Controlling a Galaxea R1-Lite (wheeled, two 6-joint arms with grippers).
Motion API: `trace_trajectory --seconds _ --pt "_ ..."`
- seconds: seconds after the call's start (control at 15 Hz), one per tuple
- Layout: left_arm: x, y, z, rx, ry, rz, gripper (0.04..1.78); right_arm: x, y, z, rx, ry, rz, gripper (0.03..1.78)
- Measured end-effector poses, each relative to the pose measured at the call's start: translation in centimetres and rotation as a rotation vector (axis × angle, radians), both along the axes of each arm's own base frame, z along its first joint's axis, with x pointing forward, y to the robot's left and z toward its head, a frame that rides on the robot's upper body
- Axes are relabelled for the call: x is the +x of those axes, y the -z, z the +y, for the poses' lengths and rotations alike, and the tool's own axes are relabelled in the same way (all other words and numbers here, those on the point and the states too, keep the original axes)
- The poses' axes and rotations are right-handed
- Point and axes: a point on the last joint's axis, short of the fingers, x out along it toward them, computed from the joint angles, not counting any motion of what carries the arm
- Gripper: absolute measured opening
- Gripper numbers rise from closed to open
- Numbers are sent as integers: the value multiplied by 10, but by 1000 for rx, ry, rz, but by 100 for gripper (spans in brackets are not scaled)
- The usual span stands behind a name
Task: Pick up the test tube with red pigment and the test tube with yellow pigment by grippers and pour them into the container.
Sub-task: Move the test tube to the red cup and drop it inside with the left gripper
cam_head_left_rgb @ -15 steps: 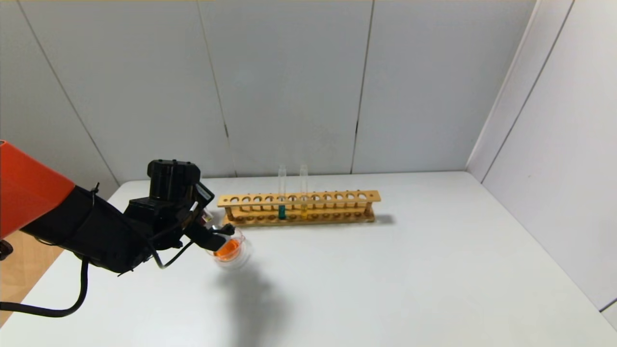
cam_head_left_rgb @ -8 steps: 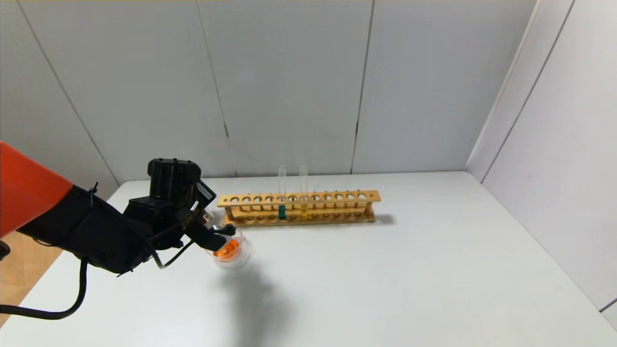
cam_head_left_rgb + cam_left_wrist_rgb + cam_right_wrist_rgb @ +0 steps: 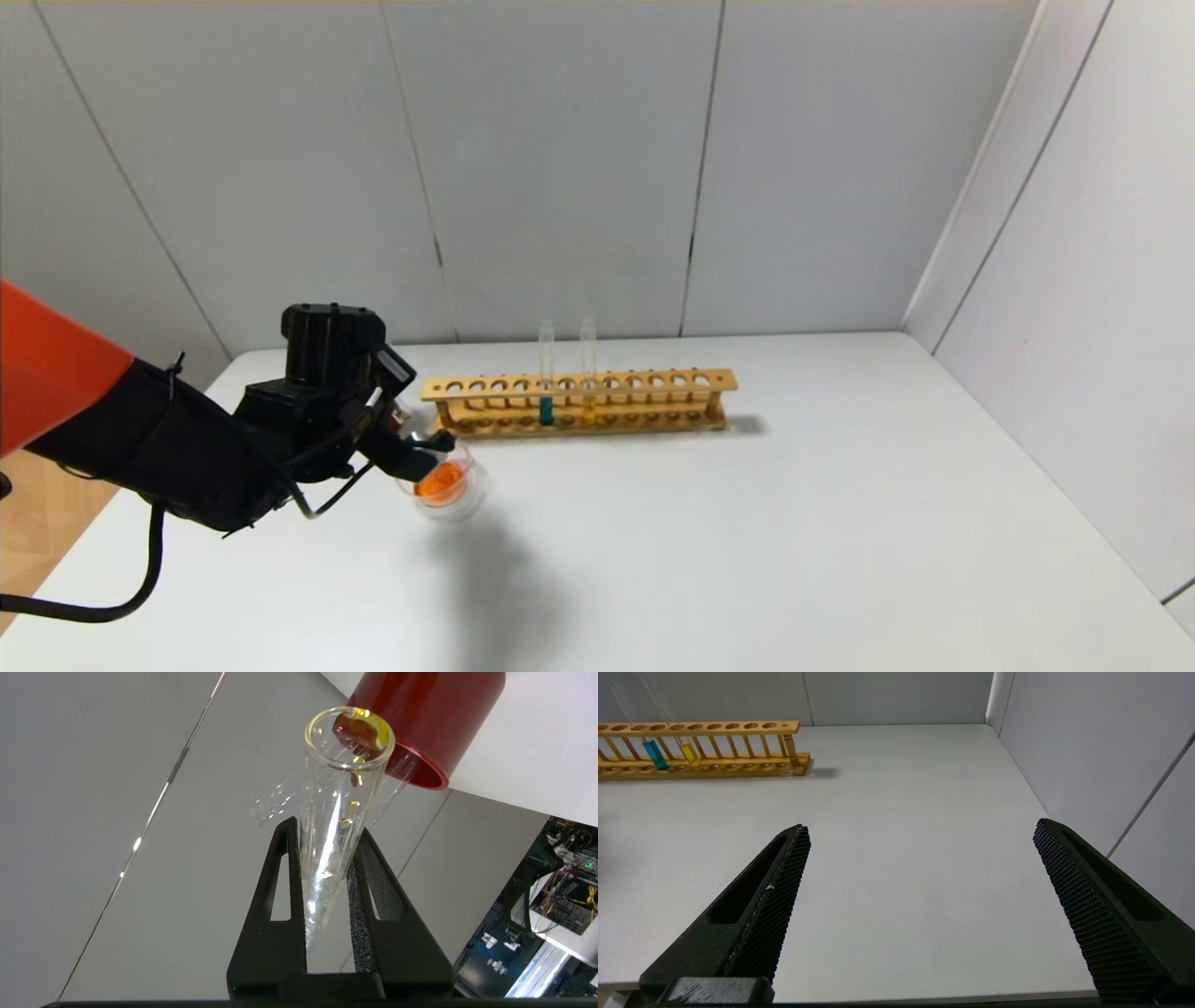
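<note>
Your left gripper [image 3: 431,446] sits at the left of the table [image 3: 747,523], its fingers clenched on the test tube with red pigment [image 3: 338,807], which is tipped mouth-down over the container [image 3: 452,485]. In the left wrist view the tube looks nearly drained: only a few droplets cling to the inside wall, and a dark red cup [image 3: 423,716] shows beyond its mouth. The container already holds an orange-red pool. To finish this pour well, I'd judge you should hold the tilt steady and let the last drops run off the lip, keeping the mouth above the middle of the dish, not its low wall. Avoid shaking; the dish is shallow and could splash or slide. Don't squeeze harder, the glass is thin. When you right the tube, roll the wrist slowly so nothing flicks onto the table.

Further right and farther back, the wooden rack [image 3: 579,401] holds a teal tube [image 3: 546,373] and just beside it the yellow tube [image 3: 588,371], both upright; that yellow one is the pour left to do.

Your right gripper [image 3: 920,858] hovers high over the bare right side of the table, fingers spread wide and holding nothing, well apart from the rack
</note>
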Motion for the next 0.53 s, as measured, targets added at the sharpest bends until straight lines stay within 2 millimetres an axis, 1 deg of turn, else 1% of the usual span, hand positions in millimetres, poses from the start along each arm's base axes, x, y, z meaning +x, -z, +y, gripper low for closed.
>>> trace_trajectory --seconds 0.13,0.27,0.33,0.53 --pt "-3 -4 -1 -57 2 -47 31 0 0 0 0 0 0 175" --pt "-8 -8 -6 -163 -9 -92 31 0 0 0 0 0 0 175" --pt "-10 -9 -9 -235 -21 -105 31 0 0 0 0 0 0 175" --pt "-17 -14 -17 -539 -89 -159 31 0 0 0 0 0 0 175"
